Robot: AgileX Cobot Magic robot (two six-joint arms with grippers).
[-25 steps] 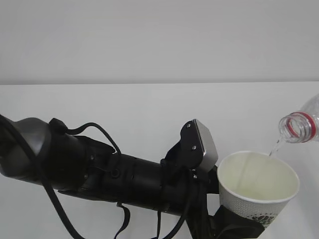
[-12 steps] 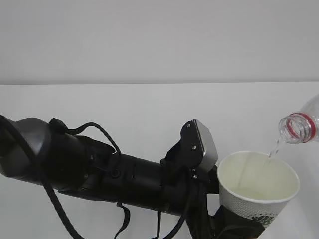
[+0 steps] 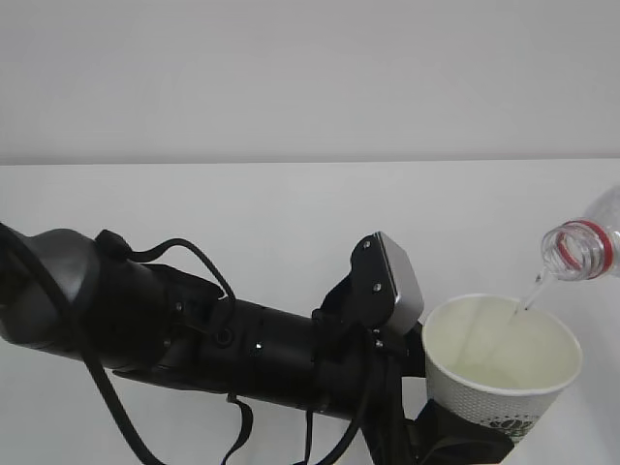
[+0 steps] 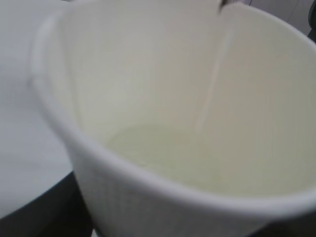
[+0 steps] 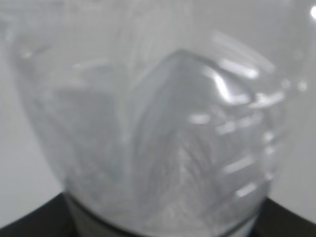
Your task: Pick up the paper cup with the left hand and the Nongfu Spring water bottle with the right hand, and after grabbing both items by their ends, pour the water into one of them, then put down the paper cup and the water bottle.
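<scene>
The white table point(image 3: 242, 213) fills the lower two thirds of the exterior view, meeting a pale wall point(image 3: 291, 77) along a level line above the middle; across the lower left and centre of that view lies the left hand point(image 3: 455, 441), a bulky black arm with looping cables and a grey square plate point(image 3: 399, 281) tilted just left of the cup; its black fingers point(image 3: 460, 436) show at the bottom edge, clamped around the lower part of the paper cup point(image 3: 504, 378), so this pincer is closed on the cup rather than standing free.

The paper cup sits upright at the lower right of the exterior view, its cream inside open to the camera and a dark green logo near its base; in the left wrist view it fills almost the whole frame point(image 4: 163, 123), blurred, rim toward the lens.

The Nongfu Spring water bottle point(image 3: 586, 242) enters from the right edge of the exterior view, tipped so its open mouth with the red neck ring points down and left above the cup's right rim, not touching it; in the right wrist view its clear ribbed body point(image 5: 158, 118) fills the frame; the right hand shows there only as dark shapes at the bottom corners, apparently gripping the bottle.

The water point(image 3: 531, 291) falls as a thin stream from mouth to cup; a pale pool point(image 4: 158, 153) lies at the cup's bottom.
</scene>
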